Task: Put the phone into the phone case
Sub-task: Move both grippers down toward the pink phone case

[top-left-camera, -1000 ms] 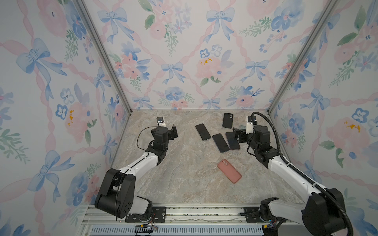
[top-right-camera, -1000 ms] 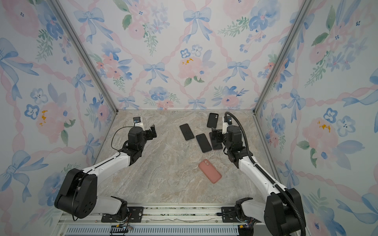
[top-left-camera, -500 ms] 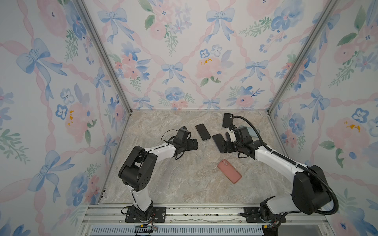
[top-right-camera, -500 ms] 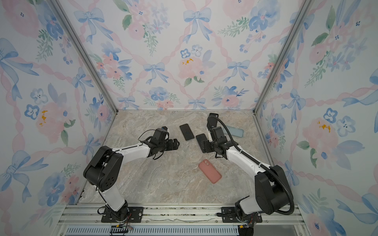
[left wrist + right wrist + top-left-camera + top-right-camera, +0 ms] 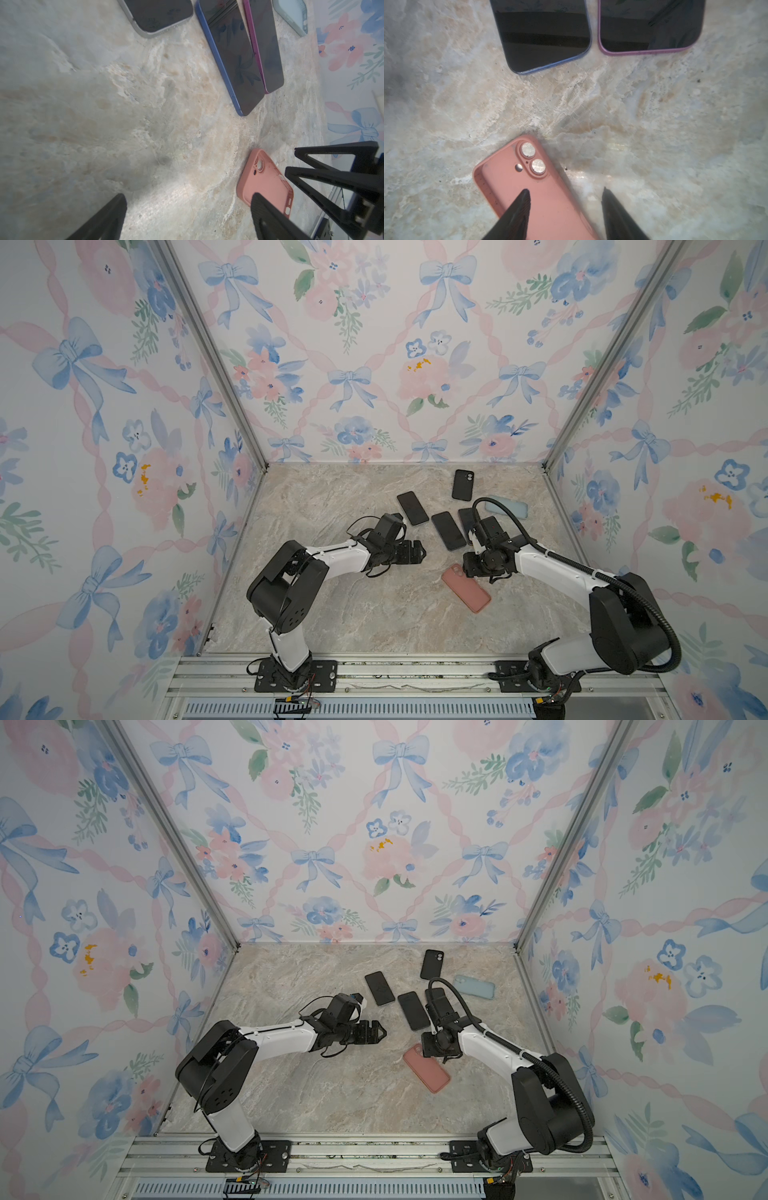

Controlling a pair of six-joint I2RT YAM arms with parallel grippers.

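The pink phone case (image 5: 467,589) (image 5: 529,187) lies hollow side up on the marble table, camera holes toward the back. My right gripper (image 5: 467,570) (image 5: 565,190) hangs low over its camera end, jaws apart and straddling one long edge: one finger over the hollow, the other over bare table. Three dark-screened phones lie face up behind it: silver-edged (image 5: 412,508), blue-edged (image 5: 448,531) (image 5: 546,35) and purple-edged (image 5: 266,45) (image 5: 648,27), the last partly hidden under the right arm in both top views. My left gripper (image 5: 422,549) (image 5: 189,196) stands open and empty over bare table, left of the case.
A black case (image 5: 462,484) lies near the back wall and a light blue case (image 5: 509,506) at the back right. Floral walls close in the table (image 5: 353,614) on three sides. The right gripper's fingers (image 5: 332,176) show in the left wrist view.
Both arms swung in from the back toward the table's middle. The right gripper came down over the pink case and its jaws narrowed. The left gripper stayed open.
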